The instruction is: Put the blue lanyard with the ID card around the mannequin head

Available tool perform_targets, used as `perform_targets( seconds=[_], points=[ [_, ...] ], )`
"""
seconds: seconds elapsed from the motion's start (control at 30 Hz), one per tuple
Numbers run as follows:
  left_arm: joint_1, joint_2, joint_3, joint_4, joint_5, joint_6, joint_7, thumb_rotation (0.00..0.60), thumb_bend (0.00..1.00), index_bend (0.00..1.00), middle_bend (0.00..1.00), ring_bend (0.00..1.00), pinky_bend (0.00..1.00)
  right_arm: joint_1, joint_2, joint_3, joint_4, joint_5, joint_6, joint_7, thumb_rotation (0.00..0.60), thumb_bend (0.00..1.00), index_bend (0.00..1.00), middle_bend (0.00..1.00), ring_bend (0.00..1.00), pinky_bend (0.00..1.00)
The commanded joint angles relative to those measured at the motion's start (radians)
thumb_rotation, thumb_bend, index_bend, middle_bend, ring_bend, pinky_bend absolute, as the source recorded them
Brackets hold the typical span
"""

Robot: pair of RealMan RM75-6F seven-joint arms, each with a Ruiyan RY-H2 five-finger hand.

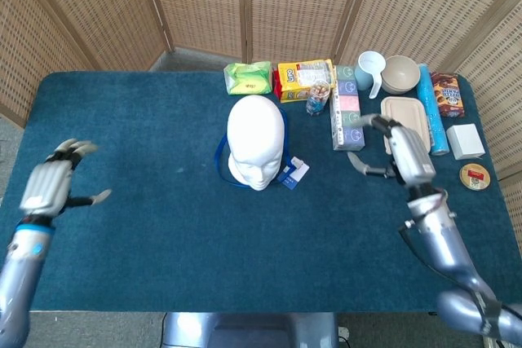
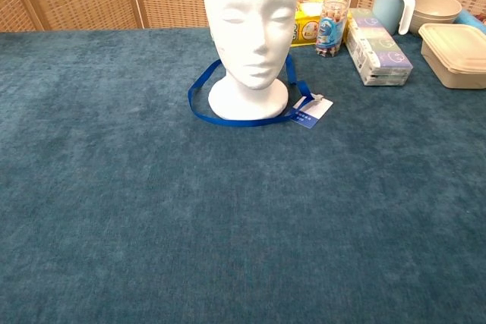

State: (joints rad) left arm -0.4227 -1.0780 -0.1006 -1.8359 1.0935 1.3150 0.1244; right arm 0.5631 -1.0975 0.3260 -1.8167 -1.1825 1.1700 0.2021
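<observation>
The white mannequin head (image 1: 256, 141) (image 2: 250, 20) stands upright mid-table. The blue lanyard (image 1: 220, 159) (image 2: 199, 104) lies in a loop around its base, and the ID card (image 1: 294, 171) (image 2: 313, 111) rests on the cloth at the head's front right. My left hand (image 1: 50, 187) hovers far out at the table's left edge, fingers spread, holding nothing. My right hand (image 1: 402, 154) is raised over the right side of the table, fingers apart and empty. Neither hand shows in the chest view.
Along the back stand a green packet (image 1: 249, 77), a yellow snack box (image 1: 299, 79), a small jar (image 1: 318, 97) (image 2: 331, 26), a long tissue box (image 1: 346, 107) (image 2: 378, 47), a mug (image 1: 371, 68), a bowl (image 1: 400, 73), a lidded beige container (image 1: 405, 124), a blue tube (image 1: 434, 109) and small boxes at right.
</observation>
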Motion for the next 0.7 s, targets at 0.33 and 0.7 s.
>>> perform_targets(
  seconds=[0.33,0.7],
  points=[
    [0.261,0.034,0.142,0.087,0.192,0.218,-0.186,0.493,0.15,0.26,0.2,0.1,0.24,-0.209,0.035,-0.182,-0.066,-0.114,0.211,-0.232,0.486,0.37,0.36,0.37,0.29,0.29],
    [0.381,-0.021,0.185,0.151,0.249,0.304,-0.194,0.49,0.15,0.31,0.24,0.15,0.24,-0.359,0.0,-0.293,-0.071,-0.175,0.365,-0.403,0.486,0.38,0.38,0.39,0.3,0.29]
  ],
)
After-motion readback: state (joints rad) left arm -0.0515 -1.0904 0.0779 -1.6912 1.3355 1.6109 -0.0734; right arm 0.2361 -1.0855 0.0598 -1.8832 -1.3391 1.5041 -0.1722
